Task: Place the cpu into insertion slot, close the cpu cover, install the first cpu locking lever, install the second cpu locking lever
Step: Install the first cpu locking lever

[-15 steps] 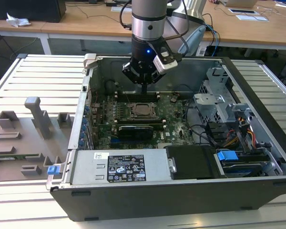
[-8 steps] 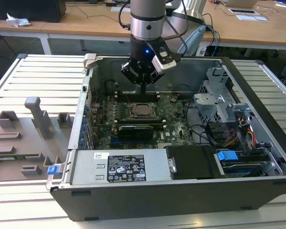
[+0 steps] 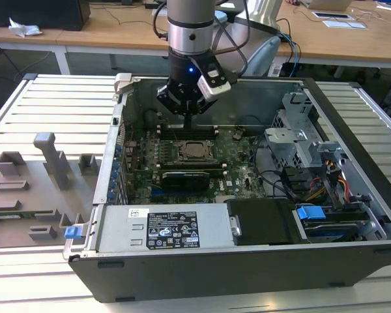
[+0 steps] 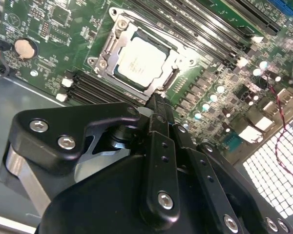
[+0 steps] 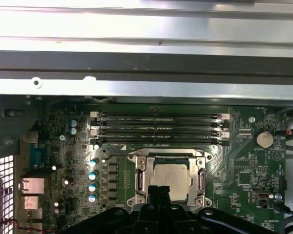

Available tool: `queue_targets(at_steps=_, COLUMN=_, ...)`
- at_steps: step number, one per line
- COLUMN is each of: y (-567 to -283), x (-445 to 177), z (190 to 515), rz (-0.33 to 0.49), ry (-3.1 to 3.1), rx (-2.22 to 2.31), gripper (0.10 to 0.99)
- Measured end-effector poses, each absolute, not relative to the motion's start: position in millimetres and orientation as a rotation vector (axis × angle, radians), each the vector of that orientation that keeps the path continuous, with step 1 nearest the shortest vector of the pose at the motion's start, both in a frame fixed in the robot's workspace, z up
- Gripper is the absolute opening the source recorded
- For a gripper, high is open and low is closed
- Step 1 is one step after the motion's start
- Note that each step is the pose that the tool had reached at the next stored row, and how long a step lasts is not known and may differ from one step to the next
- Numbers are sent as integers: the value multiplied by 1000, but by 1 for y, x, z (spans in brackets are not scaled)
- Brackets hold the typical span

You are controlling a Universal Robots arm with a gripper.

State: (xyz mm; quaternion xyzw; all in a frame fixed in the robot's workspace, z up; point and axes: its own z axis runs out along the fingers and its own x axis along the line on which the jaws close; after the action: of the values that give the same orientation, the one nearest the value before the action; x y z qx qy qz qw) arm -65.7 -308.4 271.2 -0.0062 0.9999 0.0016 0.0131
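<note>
The cpu (image 3: 195, 151) lies flat in the insertion slot on the green board inside the open computer case, its silver top showing in both wrist views (image 4: 139, 62) (image 5: 172, 176). The cpu cover (image 4: 178, 56) (image 5: 141, 173) lies down around it as a silver frame and hides most of the black socket. My gripper (image 3: 188, 124) hangs a little above the board at the far edge of the socket. Its black fingers (image 4: 156, 105) are pressed together with nothing between them. In the first wrist view the gripper (image 5: 158, 191) overlaps the cover's edge. I can make out the locking levers.
Long black memory slots (image 5: 156, 129) run on both sides of the socket. The case's metal wall (image 3: 247, 98) rises behind the arm. A drive cage (image 3: 300, 140) with cables stands at the exterior view's right, and a power supply (image 3: 173, 228) at the front. Grey fixtures (image 3: 52, 160) sit outside the case.
</note>
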Motion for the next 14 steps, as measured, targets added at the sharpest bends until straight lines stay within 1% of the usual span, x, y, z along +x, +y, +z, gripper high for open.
queue_targets(at_steps=14, y=-308, x=-93, z=271, rz=5, ry=3115, rx=-19, gripper=106)
